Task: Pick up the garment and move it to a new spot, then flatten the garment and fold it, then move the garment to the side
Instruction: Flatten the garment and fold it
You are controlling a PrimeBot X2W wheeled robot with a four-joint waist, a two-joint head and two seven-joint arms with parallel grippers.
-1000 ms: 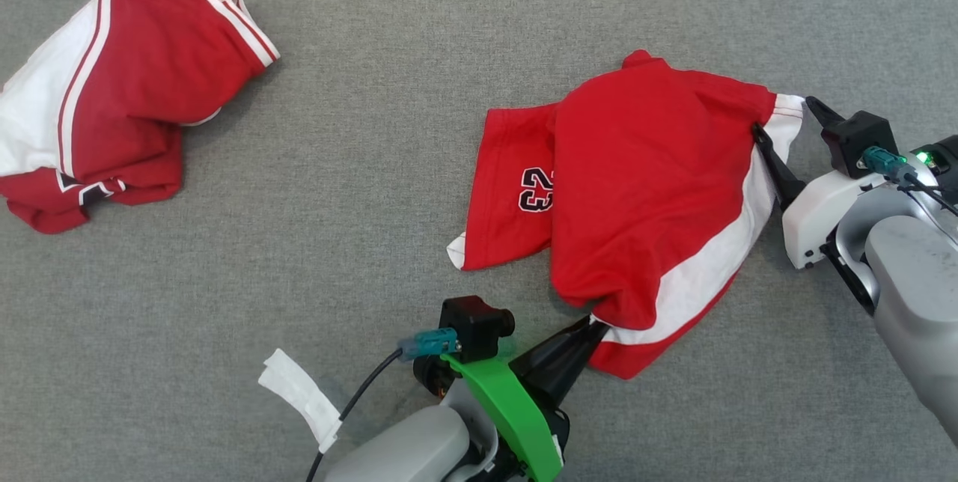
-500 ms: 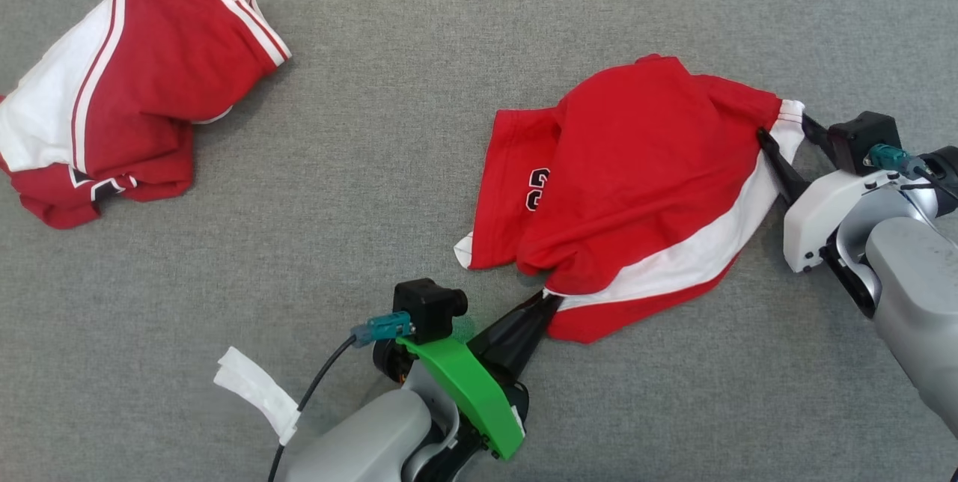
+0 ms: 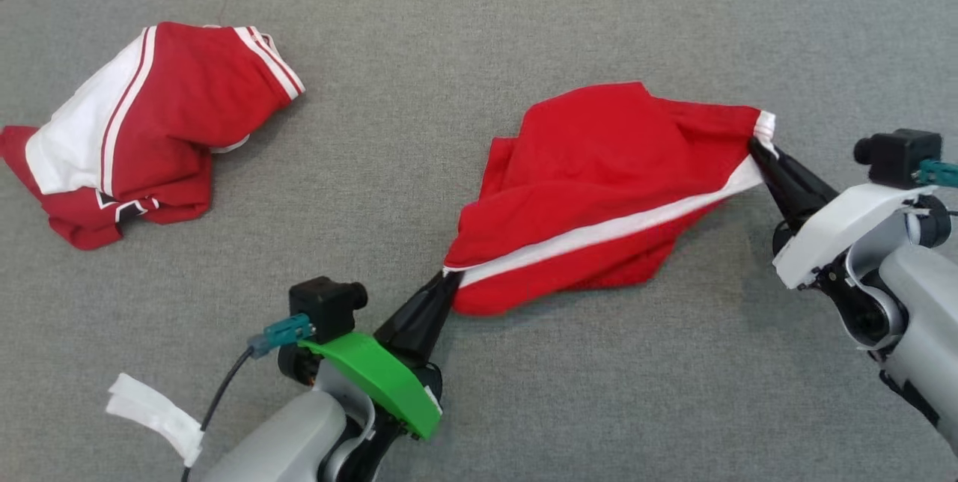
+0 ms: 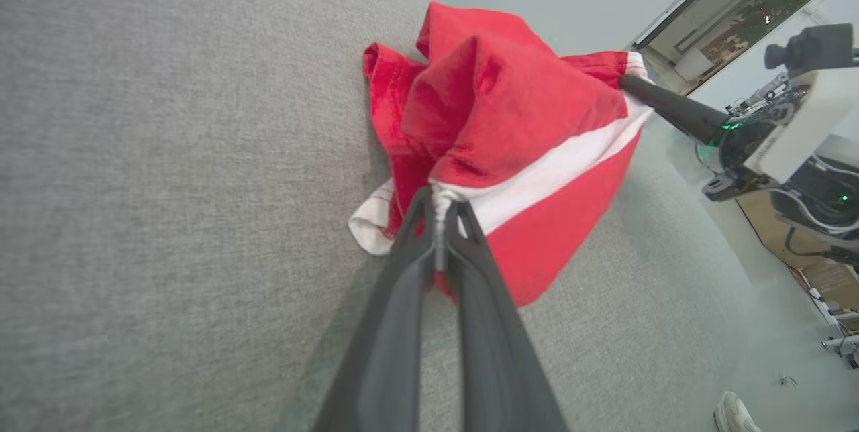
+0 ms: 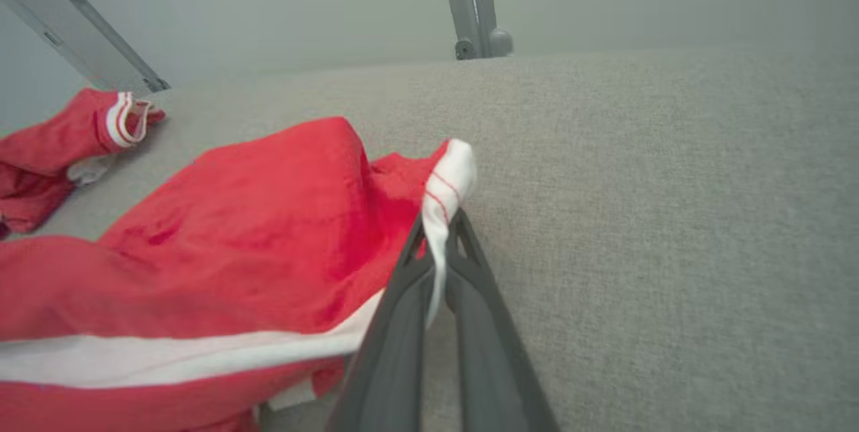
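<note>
The garment is bunched, so its lower layers lie hidden under the top fold, and its kind cannot be told. Its two pinched corners are partly hidden between the pressed-together fingers of the left gripper and the right gripper. In the right wrist view the garment runs off the left and bottom edges. Beyond it, the second red garment is cut by the left edge. Behind the garment there, a blurred grey post is cut by the top edge. In the left wrist view, well below and right of the garment, a pale shoe is clipped by the bottom edge.
</note>
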